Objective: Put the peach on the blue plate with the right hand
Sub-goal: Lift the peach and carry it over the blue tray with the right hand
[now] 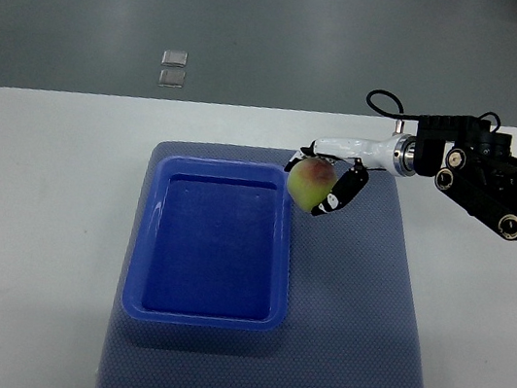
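The fingers [337, 195] of the right hand [332, 178] are curled around the peach [308, 182], grasping it from its right side, with dark fingertips showing below and beside the fruit. The peach hangs at the upper right corner of the blue plate [147, 235], a deep rectangular tray, about over its rim rather than over the middle.

This looks like the carry step: the fruit is held but not yet set down. The next move would call for bringing the hand further left and down over the tray's floor before the fingers let go.

The tray rests on a grey-blue mat [368, 310] on the white counter [38, 218]. How high the peach hangs above the rim cannot be judged from this steep view. The palm side of the hand is hidden behind the fruit, and the right arm is cut off at the picture's edge. The left arm does not show.
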